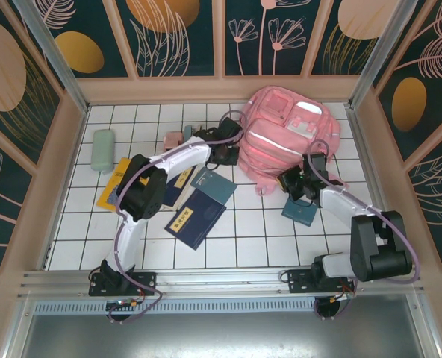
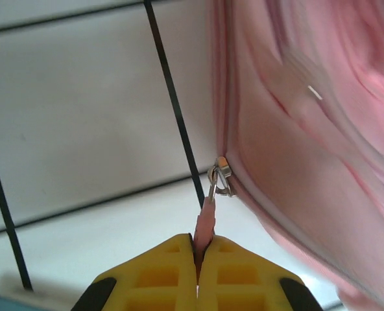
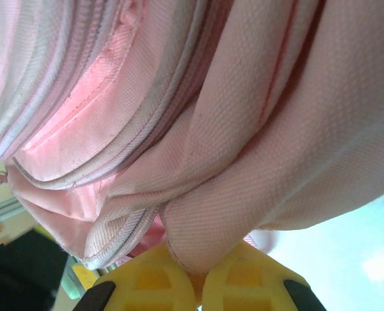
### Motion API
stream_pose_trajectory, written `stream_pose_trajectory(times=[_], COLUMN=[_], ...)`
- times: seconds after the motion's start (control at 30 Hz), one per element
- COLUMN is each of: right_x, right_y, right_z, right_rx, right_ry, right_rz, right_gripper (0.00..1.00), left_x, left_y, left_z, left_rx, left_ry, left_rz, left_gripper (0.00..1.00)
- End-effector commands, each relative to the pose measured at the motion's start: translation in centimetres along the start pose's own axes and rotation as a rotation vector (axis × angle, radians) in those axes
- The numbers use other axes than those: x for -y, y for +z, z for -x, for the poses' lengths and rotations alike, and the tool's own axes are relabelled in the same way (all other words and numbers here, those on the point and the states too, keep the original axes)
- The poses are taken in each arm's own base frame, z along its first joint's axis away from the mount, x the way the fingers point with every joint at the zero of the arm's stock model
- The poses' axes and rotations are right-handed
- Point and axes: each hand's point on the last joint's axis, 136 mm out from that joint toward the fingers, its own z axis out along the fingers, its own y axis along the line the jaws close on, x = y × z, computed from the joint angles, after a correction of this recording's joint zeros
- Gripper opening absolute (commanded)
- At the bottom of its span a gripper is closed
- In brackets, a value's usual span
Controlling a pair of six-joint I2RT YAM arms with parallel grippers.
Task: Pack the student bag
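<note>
The bench (image 1: 258, 231) carries the student bag (image 1: 288, 138) near its far right corner. My right claw (image 3: 195, 275) is clamped on a fold of the bag's fabric, probably to anchor it. My left claw (image 2: 197, 256) pinches the zipper pull (image 2: 206, 223), ready to open the bag.

left arm (image 1: 178, 158) stretched to upper centre | left gripper (image 2: 197, 254) clamped on zip tab (image 2: 205, 223) | right arm (image 1: 340, 200) folded, centre right | right gripper (image 3: 197, 275) clamped on bag (image 3: 257, 129)
</note>
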Motion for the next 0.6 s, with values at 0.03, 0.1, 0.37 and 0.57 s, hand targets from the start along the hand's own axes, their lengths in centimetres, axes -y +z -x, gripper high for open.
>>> stream_pose_trajectory(times=[0.03,0.1,0.37,0.57], right_x=[1.8,1.5,-1.1,-2.0], right_y=[-1.4,-1.5,-1.5,-2.9], right_z=[2.5,3.0,7.0,10.8], right_rx=[0.095,0.095,0.121,0.191], right_ry=[-0.033,-0.062,-0.229,-0.267], right_rz=[-0.068,-0.072,-0.071,-0.123], right_gripper=[0.00,0.00,0.00,0.03], left_x=[-7.2,-6.6,-2.5,3.5], left_y=[-0.1,-0.6,-3.9,-4.7], left_z=[4.1,4.6,1.3,-3.0], left_rx=[0.058,0.065,0.072,0.030], left_ry=[-0.066,-0.059,-0.022,0.059], left_rz=[0.199,0.176,-0.022,-0.112], left_gripper=[0.00,0.00,0.00,0.00])
